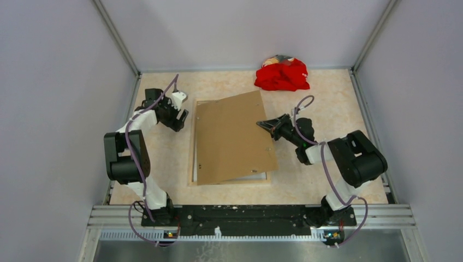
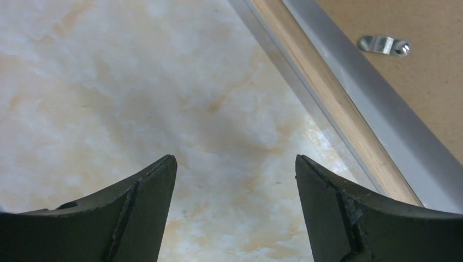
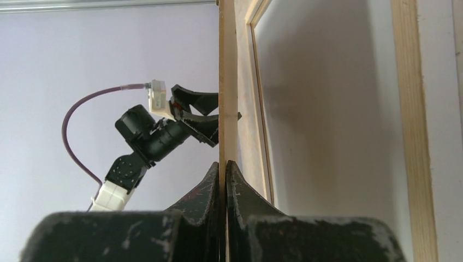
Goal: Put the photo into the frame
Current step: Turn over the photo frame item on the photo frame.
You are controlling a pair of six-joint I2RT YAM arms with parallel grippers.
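Top external view shows both arms reaching forward from the near edge of the tabletop (image 1: pixel 295 188), one on each side of the frame (image 1: pixel 229 182). The frame lies in the middle with its light wood back upward. Inside it, along the near rail, a white strip shows. I judge this to be the photo (image 1: pixel 255 176), face down with its plain back up, so the main step seems done. Over both lies the brown backing board (image 1: pixel 235 136), turned a little out of line, so its corners cross the rails and it does not sit in the recess.

The right tool (image 1: pixel 267 124) is pressed together on the right edge of this board. The right wrist view shows its fingers (image 3: pixel 243 207) pinching the thin edge, with the board raised off the pale surface inside the frame. The left tool (image 1: pixel 180 117) has its jaws apart and holds nothing. It hovers over bare tabletop just beside the left rail, near the far left corner.

What is left, in my opinion: to square the board with the rails and lower it inside. A small metal clip (image 2: pixel 382 45) on the board is near the left rail and could catch there. Room is good on both sides of the frame, and the red cloth (image 1: pixel 282 75) at the far edge is well apart from it — only the side walls stand close to the arms.
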